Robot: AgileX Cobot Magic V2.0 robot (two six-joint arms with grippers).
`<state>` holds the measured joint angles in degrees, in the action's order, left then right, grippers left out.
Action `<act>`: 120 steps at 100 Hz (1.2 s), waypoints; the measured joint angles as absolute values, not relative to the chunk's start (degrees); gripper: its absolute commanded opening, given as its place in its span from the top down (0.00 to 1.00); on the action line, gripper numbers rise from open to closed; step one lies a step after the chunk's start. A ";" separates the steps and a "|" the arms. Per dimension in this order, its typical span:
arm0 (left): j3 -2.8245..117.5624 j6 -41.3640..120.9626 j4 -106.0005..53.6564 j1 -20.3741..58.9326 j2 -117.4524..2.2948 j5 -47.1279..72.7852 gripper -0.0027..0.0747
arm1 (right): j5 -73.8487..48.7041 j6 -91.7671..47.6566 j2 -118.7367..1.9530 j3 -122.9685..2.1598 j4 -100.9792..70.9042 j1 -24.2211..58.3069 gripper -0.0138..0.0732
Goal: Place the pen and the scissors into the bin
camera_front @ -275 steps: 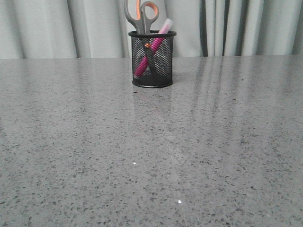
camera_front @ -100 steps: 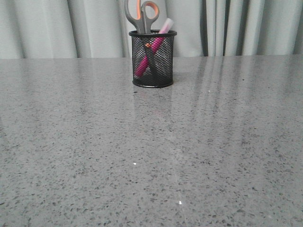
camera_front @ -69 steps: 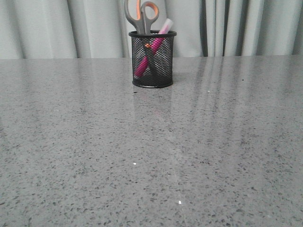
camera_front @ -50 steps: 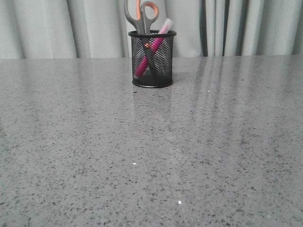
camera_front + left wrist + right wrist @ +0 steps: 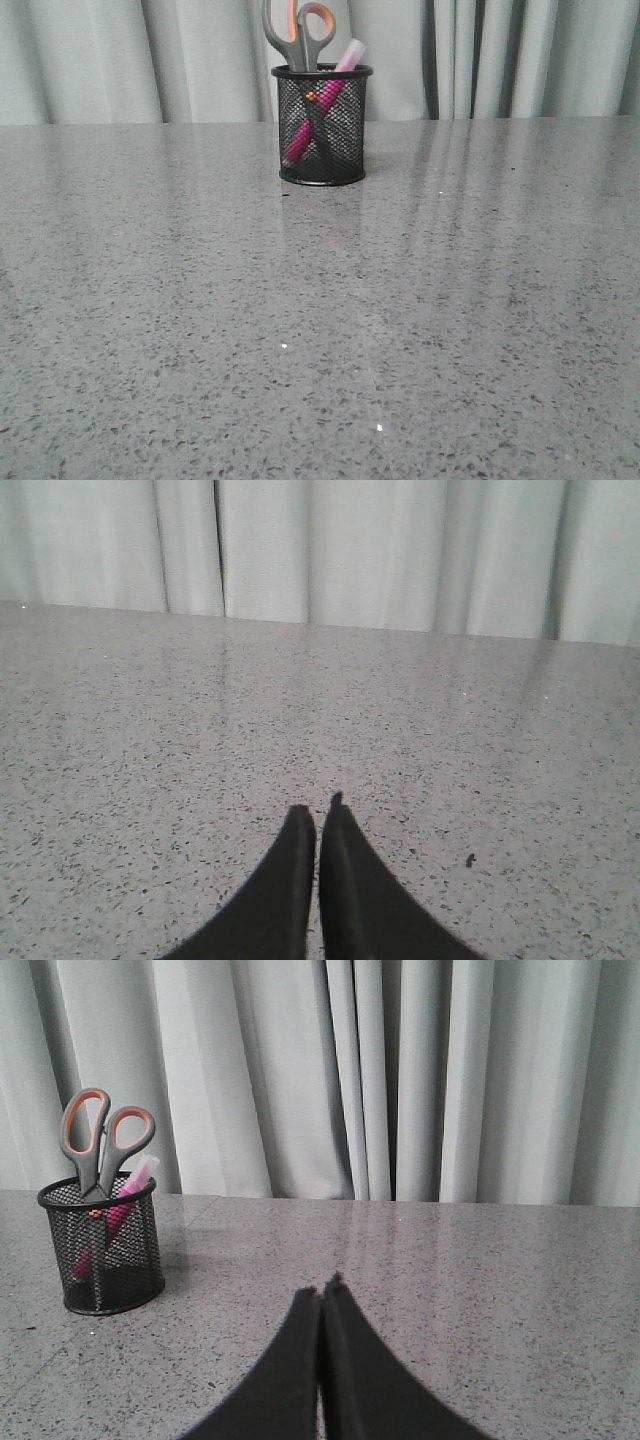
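Note:
The black mesh bin point(image 5: 321, 128) stands upright at the far middle of the grey table. The grey scissors point(image 5: 297, 33) stand in it with their orange-lined handles up. The magenta pen point(image 5: 318, 108) leans inside it, its frosted cap over the rim. The bin point(image 5: 102, 1250), scissors point(image 5: 104, 1142) and pen point(image 5: 122, 1206) also show in the right wrist view. My right gripper point(image 5: 319, 1292) is shut and empty, low over the table, well apart from the bin. My left gripper point(image 5: 318, 813) is shut and empty over bare table. Neither gripper shows in the front view.
The speckled grey table point(image 5: 320, 320) fills the front view. Pale curtains point(image 5: 500, 55) hang behind its far edge and also show in both wrist views.

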<state>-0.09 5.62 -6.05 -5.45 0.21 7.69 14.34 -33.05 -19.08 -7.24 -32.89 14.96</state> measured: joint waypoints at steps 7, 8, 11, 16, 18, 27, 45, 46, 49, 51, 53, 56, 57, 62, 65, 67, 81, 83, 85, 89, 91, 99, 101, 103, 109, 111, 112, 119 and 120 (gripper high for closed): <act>-0.09 5.62 -6.05 -5.45 0.21 7.69 0.99 | 14.34 -33.05 -19.08 -7.24 -32.89 14.96 0.92; -0.09 5.62 -6.05 -5.45 0.21 7.69 0.99 | 14.34 -33.05 -19.08 -7.24 -32.89 14.96 0.92; -0.09 5.62 -6.05 -5.45 0.21 7.69 0.99 | 14.34 -33.05 -19.08 -7.24 -32.89 14.96 0.92; -0.09 5.62 -6.14 -5.45 0.21 7.69 0.99 | 14.34 -33.05 -19.08 -7.24 -32.89 14.96 0.92; -0.09 5.62 -6.14 -5.45 0.21 7.69 0.99 | 14.34 -33.05 -19.08 -7.24 -32.89 14.96 0.92; -0.09 5.62 -6.14 -5.45 0.21 7.74 0.99 | 14.34 -33.05 -19.08 -7.24 -32.89 14.96 0.92; -0.09 5.62 -6.14 -5.45 0.21 7.74 0.99 | 17.73 -31.59 -19.08 -6.38 -28.57 14.32 0.92; -0.09 5.62 -6.14 -5.45 0.21 7.74 0.99 | 17.74 -30.91 -19.08 -6.38 -28.05 14.19 0.92; -0.09 5.62 -6.14 -5.45 0.21 7.82 0.99 | 17.74 -29.33 -19.08 -6.30 -25.18 13.55 0.92; -0.09 5.62 -6.14 -5.45 0.21 7.82 0.99 | 17.74 -27.96 -19.08 -6.30 -23.48 12.82 0.93; -0.09 5.62 -6.18 -5.45 0.21 7.82 0.99 | 17.42 -26.54 -19.08 -6.30 -22.38 11.95 0.92; -0.09 5.62 -6.18 -5.45 0.21 7.82 0.99 | 16.70 -24.70 -18.95 -6.30 -19.73 10.57 0.92; -0.09 5.62 -6.18 -5.45 0.21 7.82 0.99 | 16.11 -23.78 -18.95 -6.30 -19.22 9.84 0.92; -0.09 5.62 -6.18 -5.45 0.21 7.82 0.99 | 13.16 -20.70 -18.09 -6.30 -15.69 7.16 0.92; -0.09 5.62 -6.18 -5.45 0.21 7.82 0.99 | 10.88 -18.90 -17.44 -6.30 -13.07 5.71 0.92; -0.09 5.62 -6.18 -5.45 0.21 7.82 0.99 | 9.06 -17.53 -16.84 -6.19 -11.98 4.69 0.92; -0.09 5.58 -6.18 -5.45 0.21 7.82 0.99 | 0.56 -11.10 -11.48 -4.50 -3.09 0.66 0.92; -0.09 5.58 -6.18 -5.45 0.21 7.82 0.99 | 0.00 -10.69 -10.50 -4.11 -2.52 0.40 0.92; -0.09 5.58 -6.18 -5.45 0.21 7.82 0.99 | -0.30 -10.39 -9.80 -3.46 -2.04 0.30 0.92; -0.09 5.58 -6.18 -5.45 0.21 7.82 0.99 | -1.00 -9.99 -7.59 -2.08 -1.51 0.30 0.92; -0.09 5.58 -6.18 -5.45 0.21 7.82 0.99 | -1.24 -9.69 -6.39 -1.36 -1.23 0.30 0.93; -0.09 5.58 -6.18 -5.45 0.21 7.82 0.99 | -3.63 -8.65 -1.90 0.56 -0.86 0.30 0.92; -0.09 5.58 -6.18 -5.45 0.21 7.82 0.99 | -4.65 -8.53 -1.02 0.65 -0.86 0.30 0.93; -0.09 5.58 -6.18 -5.45 0.21 7.82 0.99 | -5.33 -8.09 -0.44 0.65 -0.86 0.21 0.92; -0.09 5.58 -6.18 -5.45 0.21 7.87 0.99 | -6.50 -7.44 0.37 0.65 -0.64 0.21 0.92; -0.09 5.58 -6.18 -5.45 0.21 7.87 0.99 | -6.99 -7.36 0.37 0.65 -0.53 0.21 0.93; -0.09 5.58 -6.18 -5.45 0.21 7.87 0.99 | -7.11 -7.31 0.37 0.65 -0.52 0.21 0.93; -0.09 5.58 -6.18 -5.45 0.21 7.87 0.99 | -7.97 -7.22 0.50 0.65 0.00 0.21 0.92; -0.09 5.58 -6.18 -5.45 0.21 7.87 0.99 | -8.23 -7.18 0.60 0.65 0.00 0.21 0.92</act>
<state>-0.09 5.58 -6.18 -5.45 0.21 7.87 -8.23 -7.18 0.60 0.65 0.00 0.21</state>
